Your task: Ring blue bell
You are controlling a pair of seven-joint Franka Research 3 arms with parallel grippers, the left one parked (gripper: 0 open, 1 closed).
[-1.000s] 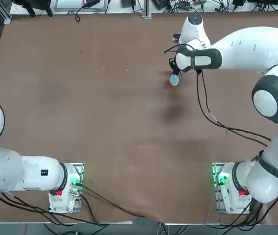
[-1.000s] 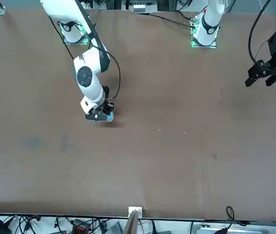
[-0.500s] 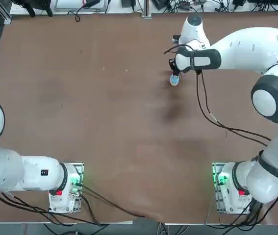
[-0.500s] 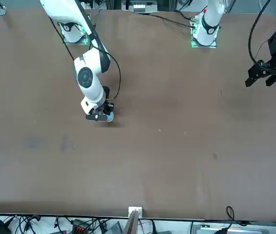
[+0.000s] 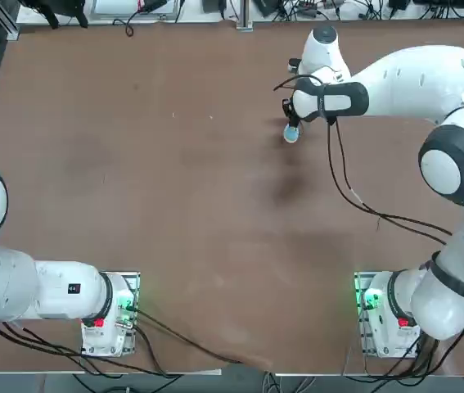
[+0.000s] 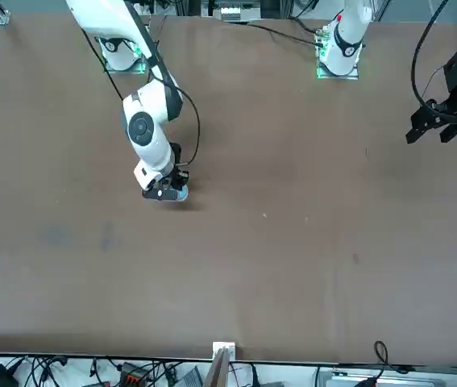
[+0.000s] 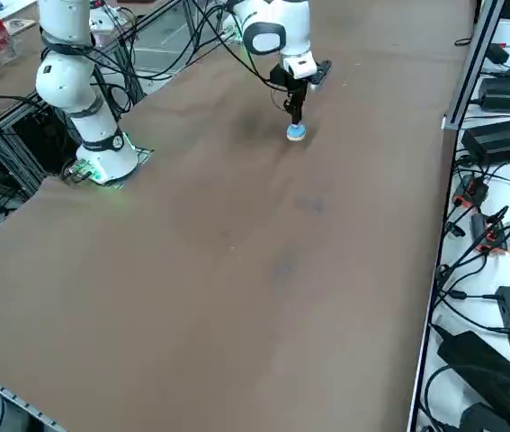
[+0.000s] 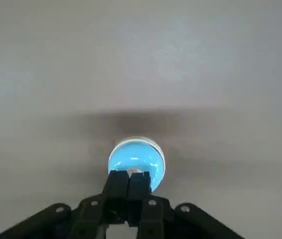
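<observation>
Nothing has shifted since the earlier frames: the right gripper [image 8: 129, 180] still sits over the blue bell [image 8: 136, 159]. The bell lies directly under the fingertips, just right of the middle of the brown table [image 5: 174, 205]. Cables and equipment line the table's edges. The fingers are pressed together, holding nothing, their tips on the bell's top.
</observation>
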